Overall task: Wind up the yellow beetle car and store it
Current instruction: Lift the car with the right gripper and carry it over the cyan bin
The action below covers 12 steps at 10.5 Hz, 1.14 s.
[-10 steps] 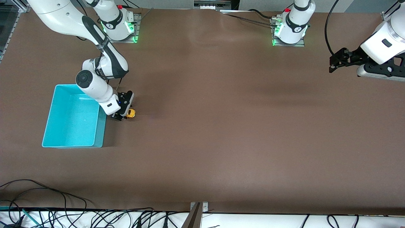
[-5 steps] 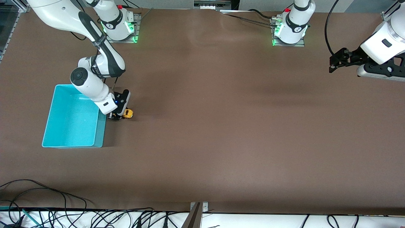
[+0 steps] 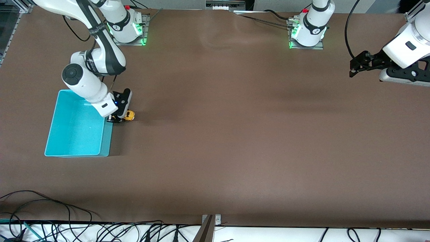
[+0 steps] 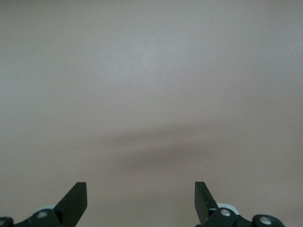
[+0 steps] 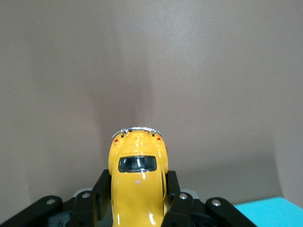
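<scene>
The yellow beetle car [image 3: 129, 116] is held between the fingers of my right gripper [image 3: 118, 118], right beside the turquoise bin [image 3: 77, 126], at the bin's wall nearest the table's middle. In the right wrist view the car [image 5: 138, 182] fills the gap between the black fingers [image 5: 102, 189], which press on its sides; its rear window and chrome bumper point away from the wrist. A corner of the bin [image 5: 270, 213] shows there. My left gripper [image 3: 354, 67] waits open and empty at the left arm's end of the table; in its wrist view its fingertips [image 4: 75, 201] stand wide apart over bare table.
The bin's inside shows nothing in it. The two arm bases [image 3: 126, 27] [image 3: 307, 32] stand on the table's edge farthest from the front camera. Cables [image 3: 50, 215] lie along the edge nearest to the camera.
My right gripper has moved with the car toward the bin, by a small step each half second. The left arm has not moved.
</scene>
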Tool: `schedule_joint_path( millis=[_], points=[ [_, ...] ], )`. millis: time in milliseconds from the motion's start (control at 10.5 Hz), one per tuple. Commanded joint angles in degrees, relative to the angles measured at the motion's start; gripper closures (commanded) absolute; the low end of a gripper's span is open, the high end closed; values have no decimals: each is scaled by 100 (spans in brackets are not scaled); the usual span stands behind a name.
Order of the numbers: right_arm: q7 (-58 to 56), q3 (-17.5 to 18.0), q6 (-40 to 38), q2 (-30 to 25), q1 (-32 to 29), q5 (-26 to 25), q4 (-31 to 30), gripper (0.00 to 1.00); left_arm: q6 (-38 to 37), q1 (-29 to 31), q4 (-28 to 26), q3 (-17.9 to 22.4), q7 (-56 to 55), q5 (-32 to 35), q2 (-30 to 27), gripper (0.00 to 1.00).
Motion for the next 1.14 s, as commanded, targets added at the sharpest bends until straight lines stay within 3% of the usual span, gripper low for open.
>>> schedule_joint_path(
  millis=[0, 191, 477, 1049],
  points=[
    [-232, 69, -831, -464, -171, -12, 174, 100, -140, -55, 212, 54, -71, -80, 102, 0],
    [-598, 60, -1621, -615, -172, 23, 612, 100, -140, -55, 212, 54, -71, -80, 102, 0],
    [-1714, 244, -2204, -817, -900, 23, 738, 100, -140, -55, 212, 54, -71, -80, 102, 0],
    [-4964, 280, -2206, -424, -2218, -3, 782, 100, -140, -55, 212, 54, -71, -80, 102, 0]
  ],
)
